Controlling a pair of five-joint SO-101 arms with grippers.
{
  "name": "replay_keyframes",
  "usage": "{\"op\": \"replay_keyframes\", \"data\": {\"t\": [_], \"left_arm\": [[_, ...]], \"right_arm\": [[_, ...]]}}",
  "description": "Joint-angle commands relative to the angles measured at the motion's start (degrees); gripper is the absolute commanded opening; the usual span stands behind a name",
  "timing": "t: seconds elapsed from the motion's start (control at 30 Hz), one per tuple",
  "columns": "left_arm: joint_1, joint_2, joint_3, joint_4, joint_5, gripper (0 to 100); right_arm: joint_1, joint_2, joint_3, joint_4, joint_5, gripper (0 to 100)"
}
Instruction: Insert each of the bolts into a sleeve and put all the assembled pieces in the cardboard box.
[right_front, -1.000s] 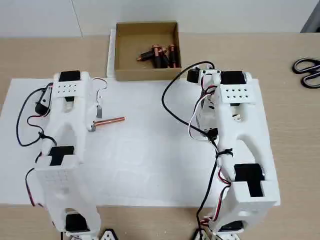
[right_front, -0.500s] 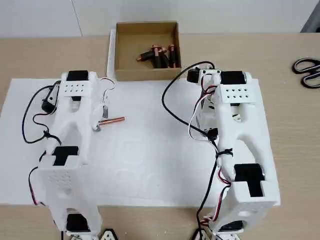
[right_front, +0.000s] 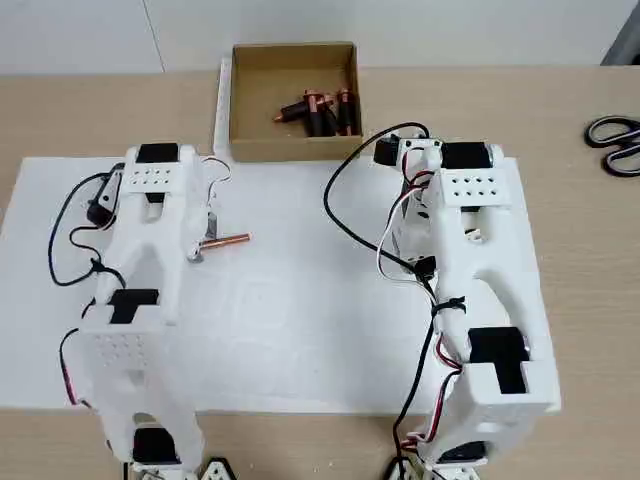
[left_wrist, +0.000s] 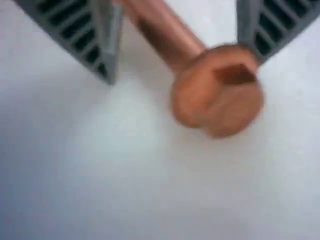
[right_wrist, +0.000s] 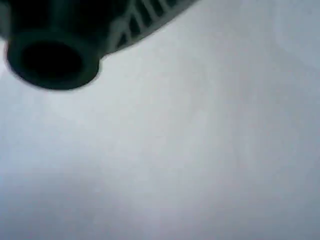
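Note:
A copper bolt (right_front: 226, 241) lies on the white mat (right_front: 300, 320), left of centre. My left gripper (right_front: 203, 240) is down at its head end. In the left wrist view the bolt (left_wrist: 215, 100) runs between the two ribbed fingers (left_wrist: 95, 35), which stand apart on either side of the shaft, so the left gripper (left_wrist: 180, 60) is open. My right gripper (right_wrist: 75, 45) holds a black sleeve (right_wrist: 52, 62) with its open bore showing, just above the mat. In the high view the right arm (right_front: 470, 200) hides that sleeve.
The cardboard box (right_front: 240, 110) stands past the mat's far edge and holds several assembled bolt-and-sleeve pieces (right_front: 320, 110). Scissors (right_front: 615, 140) lie on the wooden table at far right. Black and red cables loop beside both arms.
My left arm has shifted right and slightly away, bringing its gripper down over the bolt's head end. The bolt and the right arm have stayed put.

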Motion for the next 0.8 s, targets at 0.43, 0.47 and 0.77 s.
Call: {"op": "replay_keyframes", "data": {"t": [0.43,0.47,0.77], "left_arm": [[1.85,1.58,-13.67,8.79,-2.11,1],[2.46,1.58,-15.16,9.93,-3.43,1],[2.9,-1.14,-21.05,11.34,-18.37,1]], "right_arm": [[0.04,-3.82,-0.26,0.31,-0.09,0.4],[0.04,-3.82,-0.26,0.31,-0.09,0.4],[0.48,-3.82,-0.35,0.31,-0.09,0.4]]}}
